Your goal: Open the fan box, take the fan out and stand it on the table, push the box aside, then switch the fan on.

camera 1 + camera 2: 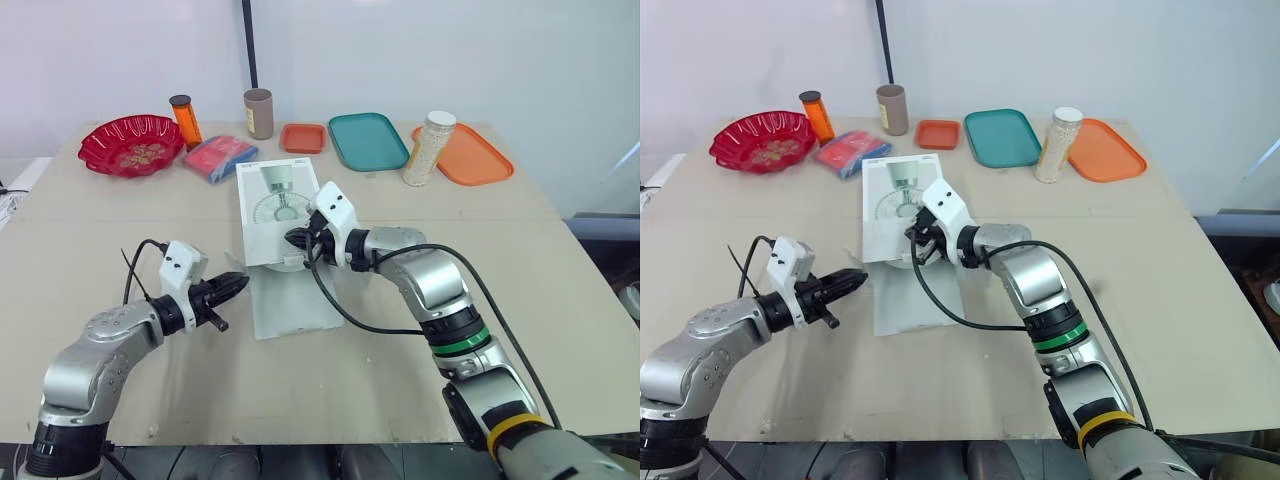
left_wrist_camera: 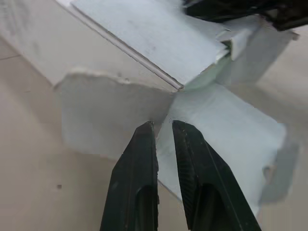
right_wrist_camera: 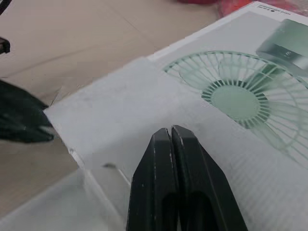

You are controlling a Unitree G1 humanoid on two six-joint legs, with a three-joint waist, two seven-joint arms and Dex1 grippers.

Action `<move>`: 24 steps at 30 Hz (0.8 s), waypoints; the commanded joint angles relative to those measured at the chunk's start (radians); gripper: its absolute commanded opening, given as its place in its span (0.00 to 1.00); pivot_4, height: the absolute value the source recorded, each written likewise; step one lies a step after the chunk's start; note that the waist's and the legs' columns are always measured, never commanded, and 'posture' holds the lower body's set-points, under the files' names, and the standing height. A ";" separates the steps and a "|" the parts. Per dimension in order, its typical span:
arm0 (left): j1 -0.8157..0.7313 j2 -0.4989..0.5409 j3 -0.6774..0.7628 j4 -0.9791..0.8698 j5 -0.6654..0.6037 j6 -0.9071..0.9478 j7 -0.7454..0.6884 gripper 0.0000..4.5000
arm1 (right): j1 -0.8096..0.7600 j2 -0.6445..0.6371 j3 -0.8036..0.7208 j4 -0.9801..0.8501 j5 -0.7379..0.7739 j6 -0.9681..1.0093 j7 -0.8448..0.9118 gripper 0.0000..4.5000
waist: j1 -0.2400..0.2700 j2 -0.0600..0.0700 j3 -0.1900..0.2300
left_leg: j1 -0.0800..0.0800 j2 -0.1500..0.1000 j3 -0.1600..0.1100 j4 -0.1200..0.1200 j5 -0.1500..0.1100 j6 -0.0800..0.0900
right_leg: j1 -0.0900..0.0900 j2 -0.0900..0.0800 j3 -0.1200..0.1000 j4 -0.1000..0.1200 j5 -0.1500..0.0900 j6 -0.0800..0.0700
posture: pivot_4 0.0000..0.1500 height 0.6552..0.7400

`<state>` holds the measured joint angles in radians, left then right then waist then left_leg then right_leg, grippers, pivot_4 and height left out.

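While the fan box lies flat near the middle of the tabletop, its long end flap is folded out and lies on the surface toward the near edge, so I'd say the opening step is the one in hand and the fan is not yet out.

The right gripper sits at the box's open end, over the top panel, its two black fingers clenched tight together on nothing. The left gripper points in from the left edge's side at the spot where the small side flap meets the long one. Its fingers are drawn almost together, with only a sliver of gap and nothing between them.

Next, by my reckoning, the mouth must be spread wide enough for one gripper to reach in while the other steadies the carton.

As for print, the top panel carries a picture of a pale green fan. A line of small type at a far corner is too small to read.
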<state>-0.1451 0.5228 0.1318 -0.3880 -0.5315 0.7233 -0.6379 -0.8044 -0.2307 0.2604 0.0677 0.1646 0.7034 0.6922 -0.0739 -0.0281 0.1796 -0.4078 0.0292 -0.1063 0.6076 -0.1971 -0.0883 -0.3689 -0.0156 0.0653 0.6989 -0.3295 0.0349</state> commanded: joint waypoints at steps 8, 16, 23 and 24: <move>0.012 -0.002 0.017 -0.061 -0.012 -0.006 0.063 0.15 | -0.023 -0.002 0.007 0.021 -0.008 -0.026 0.019 0.01 | 0.000 0.000 0.000 | 0.000 0.000 0.000 0.000 0.000 0.000 | 0.000 0.000 0.000 0.000 0.000 0.000 | 1.00 1.00; -0.005 -0.010 -0.041 -0.021 -0.001 -0.022 0.045 0.15 | -0.024 -0.004 0.009 0.032 -0.014 -0.038 0.025 0.01 | 0.000 0.000 0.000 | 0.000 0.000 0.000 0.000 0.000 0.000 | 0.000 0.000 0.000 0.000 0.000 0.000 | 1.00 1.00; -0.079 -0.041 -0.077 0.088 0.062 -0.072 0.077 0.15 | -0.021 -0.006 0.009 0.030 -0.018 -0.039 0.024 0.01 | 0.001 0.000 0.000 | 0.000 0.000 0.000 0.000 0.000 0.000 | 0.000 0.000 0.000 0.000 0.000 0.000 | 1.00 1.00; -0.084 -0.043 -0.080 0.097 0.069 -0.077 0.081 0.15 | -0.020 -0.006 0.009 0.028 -0.018 -0.038 0.024 0.01 | 0.001 0.000 0.000 | 0.000 0.000 0.000 0.000 0.000 0.000 | 0.000 0.000 0.000 0.000 0.000 0.000 | 1.00 1.00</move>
<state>-0.2109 0.4795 0.0409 -0.2933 -0.4836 0.6764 -0.5711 -0.8136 -0.2333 0.2707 0.1040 0.1504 0.6668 0.7157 -0.0731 -0.0280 0.1796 -0.4075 0.0291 -0.1062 0.6077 -0.1970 -0.0883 -0.3687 -0.0154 0.0652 0.6990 -0.3294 0.0347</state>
